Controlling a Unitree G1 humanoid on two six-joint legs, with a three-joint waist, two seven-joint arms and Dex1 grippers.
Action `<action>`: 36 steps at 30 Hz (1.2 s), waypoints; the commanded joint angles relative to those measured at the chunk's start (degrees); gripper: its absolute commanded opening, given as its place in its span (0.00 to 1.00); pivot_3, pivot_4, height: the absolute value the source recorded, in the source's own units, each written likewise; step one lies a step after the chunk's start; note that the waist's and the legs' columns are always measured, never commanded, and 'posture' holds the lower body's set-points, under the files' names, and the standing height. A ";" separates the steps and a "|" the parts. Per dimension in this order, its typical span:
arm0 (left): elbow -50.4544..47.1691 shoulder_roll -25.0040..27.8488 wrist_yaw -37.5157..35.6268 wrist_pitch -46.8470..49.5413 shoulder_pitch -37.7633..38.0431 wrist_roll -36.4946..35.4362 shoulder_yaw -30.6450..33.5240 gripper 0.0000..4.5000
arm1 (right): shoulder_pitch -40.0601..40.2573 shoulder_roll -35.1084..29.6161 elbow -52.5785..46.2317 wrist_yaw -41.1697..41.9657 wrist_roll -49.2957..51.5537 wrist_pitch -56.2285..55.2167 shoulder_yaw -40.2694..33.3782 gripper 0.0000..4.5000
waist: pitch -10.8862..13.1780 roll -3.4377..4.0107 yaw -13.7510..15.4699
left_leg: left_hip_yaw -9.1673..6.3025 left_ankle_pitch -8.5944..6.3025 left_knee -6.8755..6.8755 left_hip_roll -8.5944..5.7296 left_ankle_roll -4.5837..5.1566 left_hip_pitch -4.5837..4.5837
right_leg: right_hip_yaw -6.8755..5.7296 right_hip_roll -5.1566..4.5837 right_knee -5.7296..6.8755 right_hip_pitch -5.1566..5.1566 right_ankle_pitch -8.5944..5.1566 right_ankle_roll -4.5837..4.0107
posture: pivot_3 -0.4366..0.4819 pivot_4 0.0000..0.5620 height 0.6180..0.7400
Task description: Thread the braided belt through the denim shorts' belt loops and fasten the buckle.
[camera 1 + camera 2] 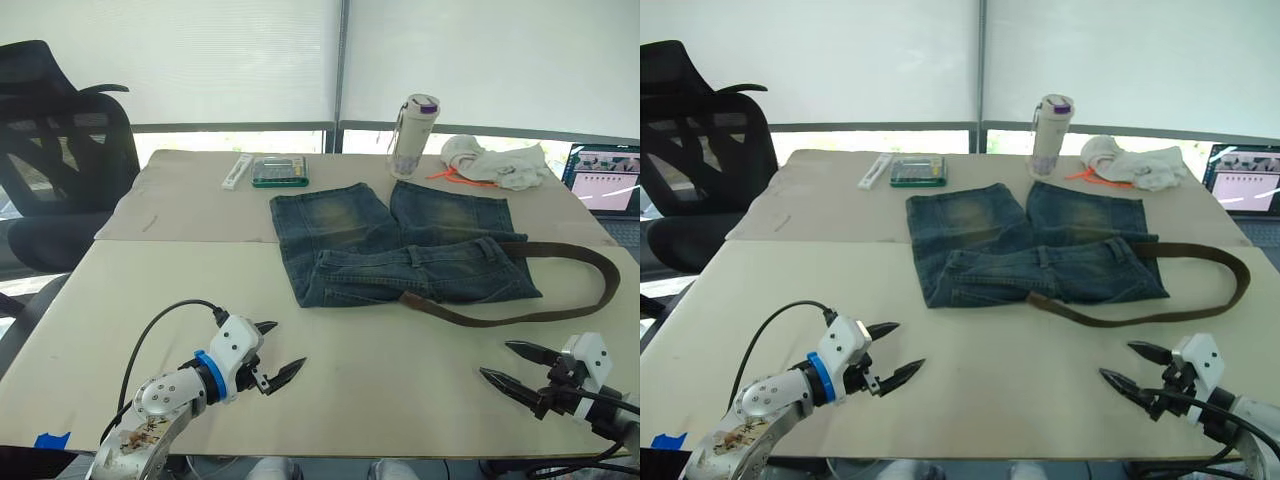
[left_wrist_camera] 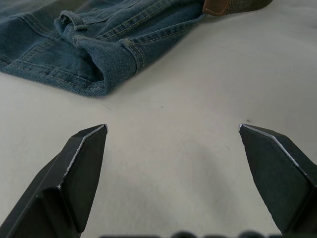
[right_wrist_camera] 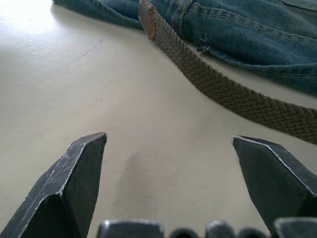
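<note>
While the denim shorts (image 1: 400,245) are laid flat in the upper middle of the head views, with their waistband toward the lower edge of the frame, the braided belt (image 1: 560,310) is seen curving out from under the waistband at the right, looping round toward the right edge of the frame and running back along the desk (image 1: 380,380) just below the shorts. Its brown leather tip (image 3: 147,20) is found lying at the waistband's lower edge, near the middle of the shorts. One belt loop (image 2: 69,20) is seen raised on the denim in the left wrist view. The buckle cannot be made out.

The left gripper (image 1: 272,352) is held above bare desk at the lower left of the frame, its jaws spread wide and holding nothing. The right gripper (image 1: 508,365) is held at the lower right, its jaws likewise wide and unoccupied, below the belt's lower run and apart from it.
</note>
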 commanded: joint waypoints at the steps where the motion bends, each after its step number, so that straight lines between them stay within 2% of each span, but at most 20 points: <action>1: -0.43 0.34 -1.09 -0.80 -1.53 -1.20 -0.02 1.00 | 0.51 0.24 -2.29 -1.14 0.74 -1.57 -2.16 0.99 | 0.00 0.00 0.05 | 0.00 0.00 0.00 0.00 0.00 0.00 | 0.00 0.00 0.00 0.00 0.00 0.00 | 0.48 0.27 0.97; 8: -0.45 -0.02 -1.76 0.09 -2.78 -3.47 0.24 1.00 | -0.61 0.45 -3.75 -3.24 0.94 -1.06 -2.29 0.99 | 0.00 0.01 0.07 | 0.00 0.01 0.00 0.00 -0.01 0.00 | 0.00 0.00 0.01 -0.01 0.00 0.00 | 0.48 0.27 0.97; 11: -0.70 0.16 -1.91 -0.08 -3.20 -3.58 0.27 1.00 | -4.27 0.16 -4.35 -8.46 -2.93 -1.21 -0.91 0.99 | 0.00 0.02 -0.22 | 0.01 0.01 0.00 0.01 -0.02 0.01 | 0.01 0.01 0.02 -0.01 0.00 0.00 | 0.48 0.27 0.97; 13: -1.39 0.10 -2.12 -0.26 -4.55 -4.03 0.39 1.00 | -8.42 -0.83 -4.38 -12.56 -6.08 1.20 0.90 0.99 | 0.01 0.03 -0.44 | 0.01 0.03 0.00 0.02 -0.05 0.01 | 0.00 0.03 0.03 -0.02 0.00 -0.01 | 0.48 0.27 0.97; 16: -2.60 -0.03 -2.63 0.43 -7.28 -5.60 0.18 1.00 | -14.37 -3.03 -2.09 -14.39 -10.12 1.95 4.14 0.99 | 0.03 0.06 -0.47 | 0.01 0.07 0.00 0.00 -0.10 -0.01 | 0.00 0.03 0.05 -0.05 0.00 -0.01 | 0.48 0.27 0.97; 20: -3.97 0.81 -3.37 2.37 -12.33 -8.72 1.19 1.00 | -27.52 -6.96 3.96 -17.62 -19.34 5.11 12.46 0.99 | 0.03 0.05 -0.63 | 0.02 0.27 0.03 -0.08 -0.41 -0.08 | -0.01 0.04 0.05 -0.05 0.01 0.00 | 0.48 0.27 0.97; 23: -4.51 0.83 -3.10 3.30 -15.25 -10.33 1.76 1.00 | -32.66 -7.48 6.46 -17.26 -22.13 8.70 17.20 0.99 | 0.03 0.05 -0.62 | -0.03 0.31 0.02 -0.12 -0.45 -0.11 | -0.05 0.06 0.05 -0.06 0.00 0.02 | 0.48 0.27 0.97; 29: -5.41 1.65 -2.36 6.36 -21.97 -13.08 2.29 1.00 | -40.70 -5.69 10.51 -11.06 -26.58 15.15 28.98 0.99 | 0.04 0.03 -0.76 | -0.03 0.30 0.09 -0.18 -0.42 -0.22 | -0.12 0.06 0.01 -0.04 0.00 0.09 | 0.48 0.27 0.97; 35: -6.37 3.26 -2.39 7.90 -23.45 -14.67 2.96 1.00 | -46.77 -4.28 16.83 -8.71 -27.91 17.02 32.32 0.99 | 0.05 0.01 -1.09 | -0.06 0.31 0.08 -0.19 -0.43 -0.18 | -0.10 0.07 0.03 -0.03 0.00 0.15 | 0.48 0.27 0.97; 36: -6.46 3.41 -2.44 7.98 -23.45 -14.76 2.77 1.00 | -47.86 -3.54 18.14 -8.79 -27.70 17.78 32.27 0.94 | 0.05 0.01 -1.08 | -0.06 0.32 0.09 -0.20 -0.44 -0.18 | -0.10 0.08 0.02 -0.03 0.00 0.15 | 0.48 0.27 0.97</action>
